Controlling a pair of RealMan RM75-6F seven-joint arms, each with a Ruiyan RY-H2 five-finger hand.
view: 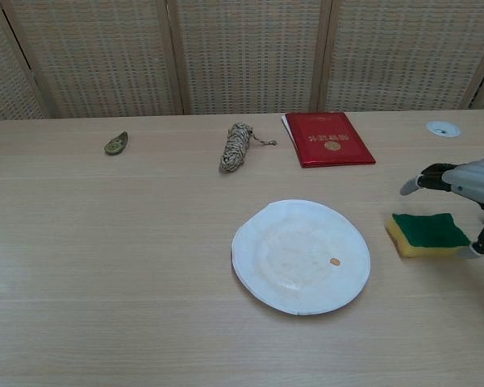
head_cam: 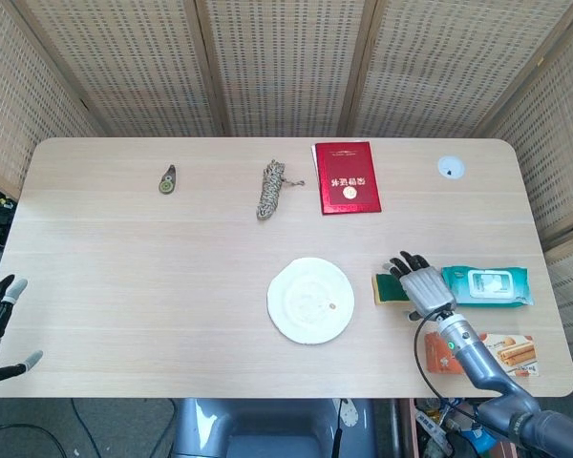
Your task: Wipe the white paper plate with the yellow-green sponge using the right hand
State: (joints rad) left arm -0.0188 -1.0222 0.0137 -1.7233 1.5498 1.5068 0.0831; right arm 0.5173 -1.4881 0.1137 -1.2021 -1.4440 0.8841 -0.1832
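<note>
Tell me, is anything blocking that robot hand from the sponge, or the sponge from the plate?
Nothing visible. The right robot hand hovers over the sponge, and only bare table separates sponge from plate.

The white paper plate (view: 300,256) lies flat on the table near its front middle, round, faintly smudged, with 1 small orange speck (view: 335,261) on its right part. The yellow-green sponge (view: 427,234) lies flat, a little apart to the plate's right, green scouring side up over a yellow base; in the head view its right half is hidden.
</note>
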